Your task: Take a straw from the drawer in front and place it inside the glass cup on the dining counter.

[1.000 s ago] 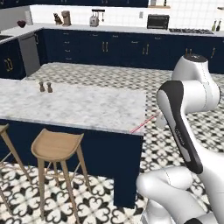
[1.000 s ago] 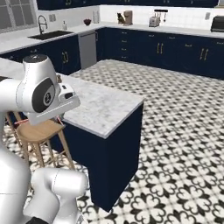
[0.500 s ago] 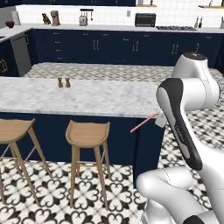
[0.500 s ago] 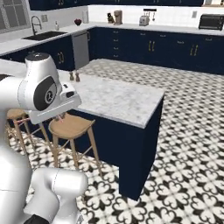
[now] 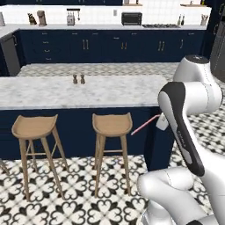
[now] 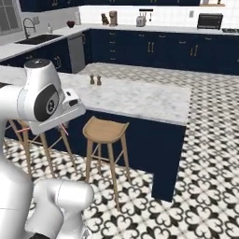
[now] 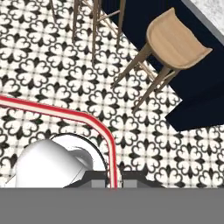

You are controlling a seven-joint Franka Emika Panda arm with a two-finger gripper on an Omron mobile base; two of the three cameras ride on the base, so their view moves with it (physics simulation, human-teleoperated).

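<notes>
Gripper [image 7: 113, 177] closed on straw [image 5: 145, 125], held near the surface's [image 5: 110, 90] right end, above patterned floor [image 7: 52, 74]. Two wooden stools [image 5: 112, 125] along the near side; two pepper mills [image 5: 78, 79] on top, mid-slab. Navy base [image 6: 158, 149] between arm and surface top.

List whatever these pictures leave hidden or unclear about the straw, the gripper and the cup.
- Straw: in the left base view its held end is hidden behind the arm; in the right base view just short bits show under the arm.
- Gripper: in the hand view the fingertips are dark slivers at the bottom; contact with the straw is hard to read.
- Cup: cannot be made out on the counter; two pepper mills stand there.
</notes>
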